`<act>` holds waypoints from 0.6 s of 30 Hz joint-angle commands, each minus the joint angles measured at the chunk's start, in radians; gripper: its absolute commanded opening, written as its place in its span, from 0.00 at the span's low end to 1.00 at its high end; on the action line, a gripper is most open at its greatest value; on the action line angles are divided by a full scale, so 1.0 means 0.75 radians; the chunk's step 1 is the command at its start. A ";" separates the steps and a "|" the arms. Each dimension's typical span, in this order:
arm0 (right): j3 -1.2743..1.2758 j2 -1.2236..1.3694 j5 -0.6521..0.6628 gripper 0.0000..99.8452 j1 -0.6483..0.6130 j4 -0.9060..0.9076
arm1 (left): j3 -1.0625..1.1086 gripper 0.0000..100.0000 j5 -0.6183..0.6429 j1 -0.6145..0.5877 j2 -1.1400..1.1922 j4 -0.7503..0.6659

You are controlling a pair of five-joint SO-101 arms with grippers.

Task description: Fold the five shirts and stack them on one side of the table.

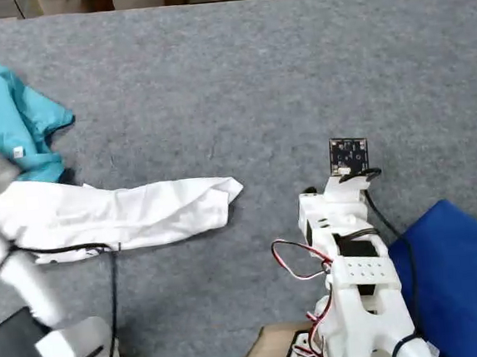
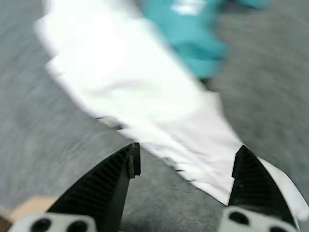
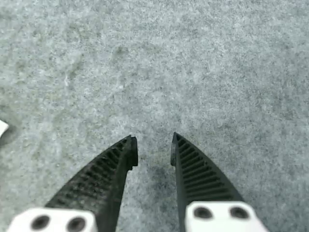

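Closest to the robot's side of the table stand the two arms; the left arm (image 1: 34, 330) is at the corner and the right arm (image 1: 354, 260) is nearer the middle, with red wires (image 1: 291, 257) looping beside it. A bit of brown cardboard (image 1: 266, 351) peeks out just beside the right arm's foot. A blue shirt (image 1: 465, 284) lies neatly folded on the right arm's outer side, close to it and running off the near edge.

A little farther out, the right claw (image 3: 154, 145) hangs over the bare grey mat (image 1: 255, 77); its two black fingers (image 3: 113, 169) are a small way apart and there is nothing between them.

The white shirt (image 1: 116, 214) lies in a long, rumpled strip in front of the left arm, reaching toward the middle of the table. The left claw (image 2: 186, 154) hangs over it with its fingers (image 2: 116, 174) spread wide; it has hold of nothing, and the white shirt (image 2: 145, 96) shows through the gap.

Farther off, the teal shirt (image 1: 12, 123) sits in a crumpled heap at the left edge; it touches the far end of the white shirt. Past that the grey mat runs to the far edge of the table.
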 commanded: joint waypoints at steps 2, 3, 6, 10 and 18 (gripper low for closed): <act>0.003 -0.005 -0.010 0.13 -0.019 -0.029 | 0.391 0.31 -0.031 -0.200 0.038 -0.260; 0.003 -0.005 -0.010 0.13 -0.019 -0.031 | 0.471 0.31 -0.027 -0.205 0.062 -0.348; 0.003 -0.005 -0.012 0.13 -0.019 -0.029 | 0.689 0.31 -0.027 -0.205 0.122 -0.618; 0.003 -0.005 -0.006 0.13 -0.019 -0.029 | 0.786 0.31 -0.025 -0.184 0.193 -0.810; 0.003 -0.005 -0.012 0.12 -0.019 -0.031 | 0.691 0.01 0.047 -0.172 0.283 -0.890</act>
